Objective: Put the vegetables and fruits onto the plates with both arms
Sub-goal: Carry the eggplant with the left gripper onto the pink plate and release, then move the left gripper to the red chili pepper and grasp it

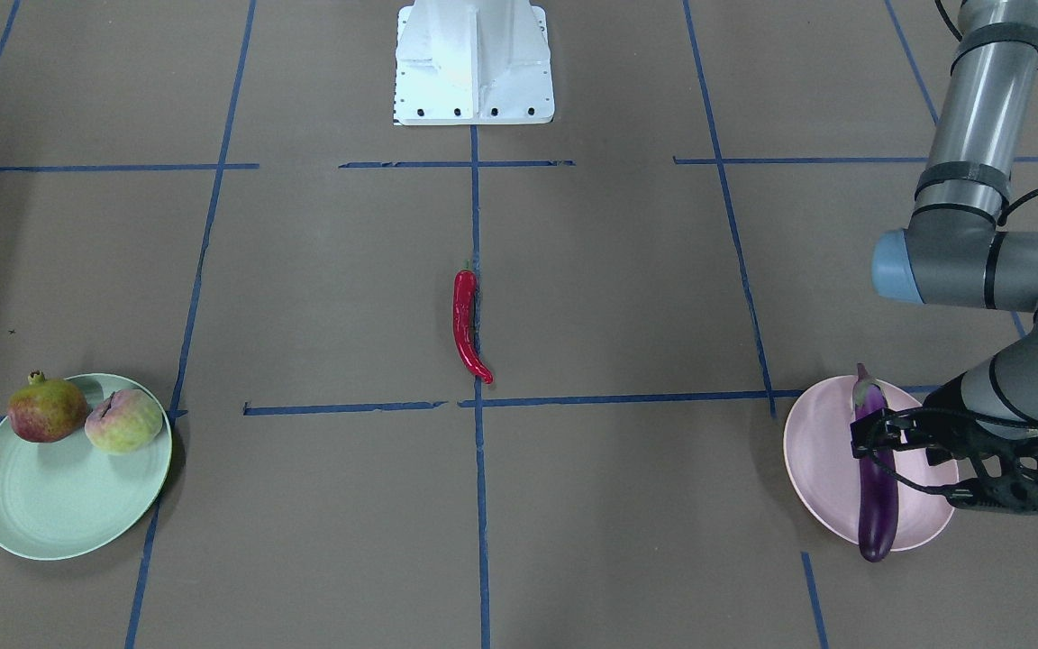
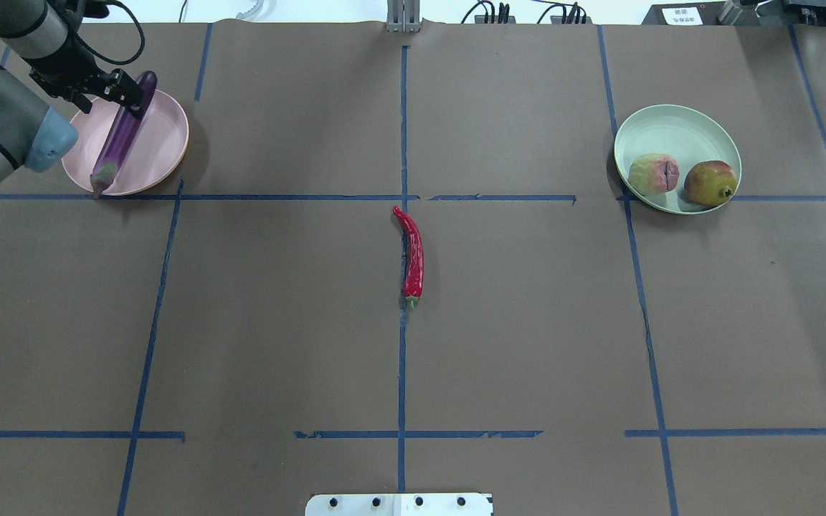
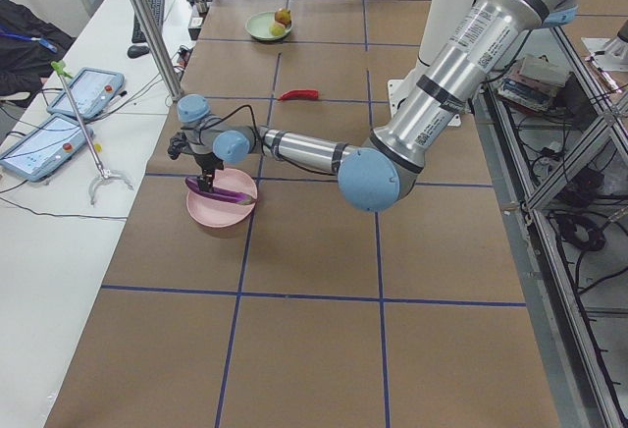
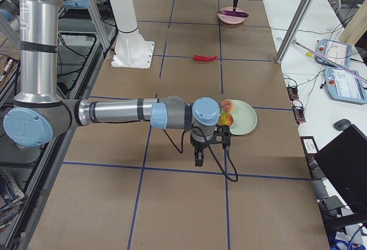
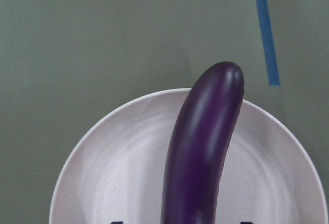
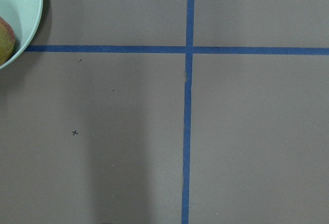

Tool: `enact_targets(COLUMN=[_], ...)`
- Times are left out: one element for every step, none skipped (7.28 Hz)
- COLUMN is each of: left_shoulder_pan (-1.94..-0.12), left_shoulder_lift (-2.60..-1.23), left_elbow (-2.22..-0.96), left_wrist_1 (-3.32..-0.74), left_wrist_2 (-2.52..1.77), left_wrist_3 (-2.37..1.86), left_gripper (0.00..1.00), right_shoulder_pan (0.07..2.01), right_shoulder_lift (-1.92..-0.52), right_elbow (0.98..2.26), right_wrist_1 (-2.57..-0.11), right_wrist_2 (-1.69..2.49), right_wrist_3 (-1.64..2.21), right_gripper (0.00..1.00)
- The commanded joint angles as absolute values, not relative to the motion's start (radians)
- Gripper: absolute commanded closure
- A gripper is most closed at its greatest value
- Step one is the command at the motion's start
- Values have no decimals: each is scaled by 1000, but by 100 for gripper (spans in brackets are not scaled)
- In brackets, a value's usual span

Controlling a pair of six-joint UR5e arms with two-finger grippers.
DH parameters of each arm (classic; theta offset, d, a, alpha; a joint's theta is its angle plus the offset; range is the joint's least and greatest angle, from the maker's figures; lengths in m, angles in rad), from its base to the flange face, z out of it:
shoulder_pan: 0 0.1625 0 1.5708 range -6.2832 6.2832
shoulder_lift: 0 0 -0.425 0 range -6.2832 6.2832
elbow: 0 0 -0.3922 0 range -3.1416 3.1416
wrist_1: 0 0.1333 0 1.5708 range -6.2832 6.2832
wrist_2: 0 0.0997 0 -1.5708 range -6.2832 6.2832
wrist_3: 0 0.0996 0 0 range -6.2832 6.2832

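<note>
The purple eggplant (image 1: pixel 877 487) lies across the pink plate (image 1: pixel 821 460) at the robot's far left, both ends reaching past the rim. My left gripper (image 1: pixel 875 439) stands open astride its middle; the left wrist view shows the eggplant (image 5: pixel 200 152) with a gap on both sides. The red chili pepper (image 2: pixel 413 254) lies alone at the table's centre on the blue tape line. The pomegranate (image 2: pixel 709 183) and the peach-like fruit (image 2: pixel 654 174) sit together on the green plate (image 2: pixel 671 129). My right gripper (image 4: pixel 199 159) hangs beside that plate, wide open.
Blue tape lines grid the brown table. The white base block (image 1: pixel 474 63) stands at the robot's edge, mid-table. A white bench with tablets (image 3: pixel 59 124) and a metal pole (image 3: pixel 147 26) runs along the far side.
</note>
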State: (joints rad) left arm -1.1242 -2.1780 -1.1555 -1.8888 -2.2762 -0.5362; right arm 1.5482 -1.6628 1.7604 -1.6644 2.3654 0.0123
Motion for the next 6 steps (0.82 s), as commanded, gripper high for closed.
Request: enact_targets(left_shoulder_pan=[-1105, -1006, -905, -796, -705, -601], left_shoulder_lift=[-2197, -2207, -2256, -2322, -2392, -2460], left_elbow=[-1315, -1389, -1425, -1424, -1419, -1413], left_wrist_1=[-1798, -1796, -1795, -1770, -1738, -1685], left_wrist_2=[-2299, -2286, -2191, -2113, -1989, -1905], left_wrist_3=[-755, -928, -1081, -1200, -1312, -1342], left_gripper=[0, 0, 0, 0, 0, 0], right_shoulder_pan=[1548, 1548, 1548, 1548, 1548, 1548], right_shoulder_lift=[-1663, -1663, -1663, -1661, -1660, -1660], right_elbow=[1761, 1759, 1759, 1756, 1755, 1755], right_wrist_1=[-1664, -1664, -1664, -1664, -1664, -1664], right_wrist_2=[2365, 2365, 2365, 2364, 2364, 2364], right_wrist_3=[12, 12, 12, 11, 12, 12], right_gripper=[0, 0, 0, 0, 0, 0])
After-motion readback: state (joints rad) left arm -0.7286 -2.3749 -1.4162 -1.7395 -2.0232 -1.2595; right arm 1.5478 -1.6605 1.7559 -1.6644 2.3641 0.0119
